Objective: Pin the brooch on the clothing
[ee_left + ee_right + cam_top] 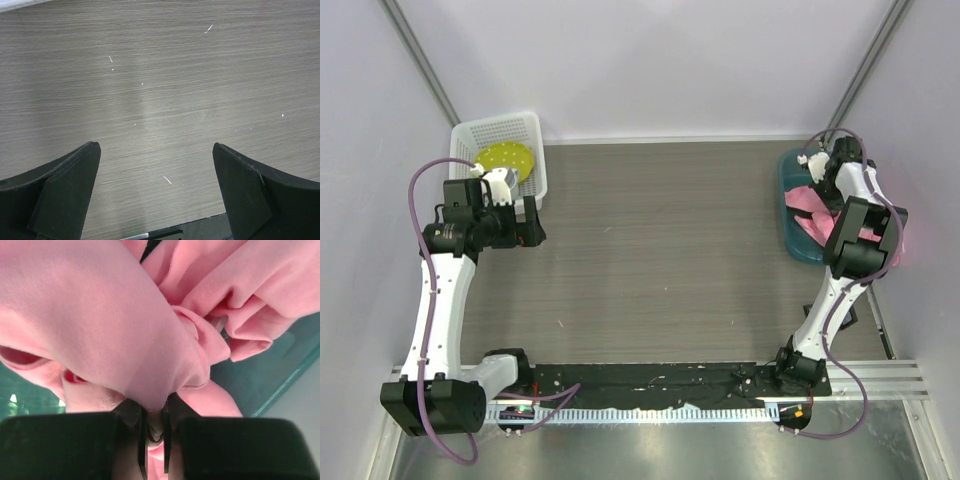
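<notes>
The pink T-shirt [812, 212] lies bunched in a teal tray [792, 236] at the far right of the table. My right gripper [828, 176] is down in the tray. In the right wrist view it [154, 412] is shut on a fold of the pink T-shirt [100, 325], which fills most of that view. My left gripper [532, 232] is open and empty above the bare wooden table; its fingers [70, 185] stand wide apart in the left wrist view. The brooch is not visible in any view.
A white basket [534, 133] holding a yellow-green disc [506, 158] stands at the far left, just behind my left gripper. The teal tray's rim [295, 375] shows to the right of the cloth. White walls close in the left, right and back sides.
</notes>
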Controlling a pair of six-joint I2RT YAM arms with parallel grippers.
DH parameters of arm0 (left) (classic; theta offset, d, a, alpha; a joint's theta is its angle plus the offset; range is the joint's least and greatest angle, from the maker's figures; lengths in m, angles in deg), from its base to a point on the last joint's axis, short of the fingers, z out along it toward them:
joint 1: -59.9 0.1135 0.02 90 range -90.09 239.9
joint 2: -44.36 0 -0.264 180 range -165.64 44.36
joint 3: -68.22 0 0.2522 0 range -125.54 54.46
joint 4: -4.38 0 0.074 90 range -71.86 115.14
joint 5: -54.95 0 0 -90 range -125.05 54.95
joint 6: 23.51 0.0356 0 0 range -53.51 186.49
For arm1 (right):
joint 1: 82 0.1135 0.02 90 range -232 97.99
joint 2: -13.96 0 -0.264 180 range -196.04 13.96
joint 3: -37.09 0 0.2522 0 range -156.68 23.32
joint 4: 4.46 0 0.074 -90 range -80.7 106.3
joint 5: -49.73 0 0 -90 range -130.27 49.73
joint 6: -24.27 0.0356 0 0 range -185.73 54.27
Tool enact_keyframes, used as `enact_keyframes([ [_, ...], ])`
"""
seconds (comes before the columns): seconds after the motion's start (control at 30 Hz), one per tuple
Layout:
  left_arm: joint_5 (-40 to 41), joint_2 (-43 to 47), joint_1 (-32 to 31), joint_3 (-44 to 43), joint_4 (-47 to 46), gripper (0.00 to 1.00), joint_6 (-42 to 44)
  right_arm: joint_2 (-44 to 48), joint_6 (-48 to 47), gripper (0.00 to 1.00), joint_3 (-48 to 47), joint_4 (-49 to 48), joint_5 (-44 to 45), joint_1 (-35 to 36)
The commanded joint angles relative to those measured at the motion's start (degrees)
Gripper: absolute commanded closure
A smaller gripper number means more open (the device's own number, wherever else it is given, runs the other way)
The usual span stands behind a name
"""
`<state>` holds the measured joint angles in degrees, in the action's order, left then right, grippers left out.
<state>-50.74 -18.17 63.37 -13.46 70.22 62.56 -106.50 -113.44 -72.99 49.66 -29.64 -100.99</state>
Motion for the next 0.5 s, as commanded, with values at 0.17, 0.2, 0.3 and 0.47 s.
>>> enact_keyframes([
  [0.17, -1.5, 1.7, 0.1, -0.6, -1.8, 0.01, -0.4, 16.3, 1.8, 0.99, -11.2, 7.5, -6.1, 0.3],
  [0.2, -1.5, 1.7, 0.1, -0.7, -1.8, 0.00, -0.4, 18.1, 2.1, 0.99, -15.4, 9.0, -7.4, 0.5],
  [0.3, -1.8, 1.2, 0.1, -1.5, -1.3, 0.00, -0.4, 19.6, 3.0, 0.99, -24.8, 14.8, -9.8, 4.0],
  [0.47, -3.5, -0.5, 0.1, -3.1, 0.3, 0.00, -2.1, 21.8, 4.8, 0.99, -37.1, 18.4, -10.8, 22.0],
])
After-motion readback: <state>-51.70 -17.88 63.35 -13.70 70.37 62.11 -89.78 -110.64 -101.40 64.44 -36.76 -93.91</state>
